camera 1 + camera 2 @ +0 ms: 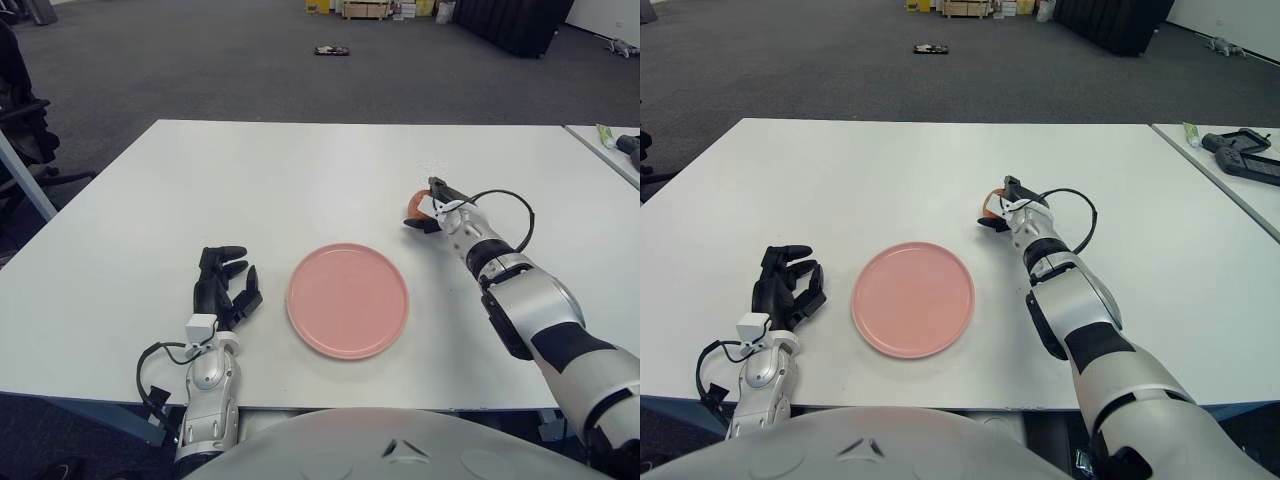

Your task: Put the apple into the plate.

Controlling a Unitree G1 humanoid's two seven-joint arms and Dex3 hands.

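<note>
Apple near the right side of a white table, mostly hidden behind the right hand, only a reddish-orange sliver showing. Fingers wrapped around the fruit, one dark digit over the top and another below, so gripping it by the look of things. Whether lifted clear of the table or touching it: cannot tell. Pink plate closer to the robot and toward its left, well apart from the fruit, nothing on it.

Left hand beside the plate on its left side, idle, fingers loosely spread, holding nothing.

Step in hand, as a judgement: grasp apparently made, carry to the plate not yet done. Next move likely calls for lifting the fruit, drawing the right arm back and leftward until above the plate's centre, lowering, then opening the fingers gently, since a round fruit could roll off a shallow rim.
</note>
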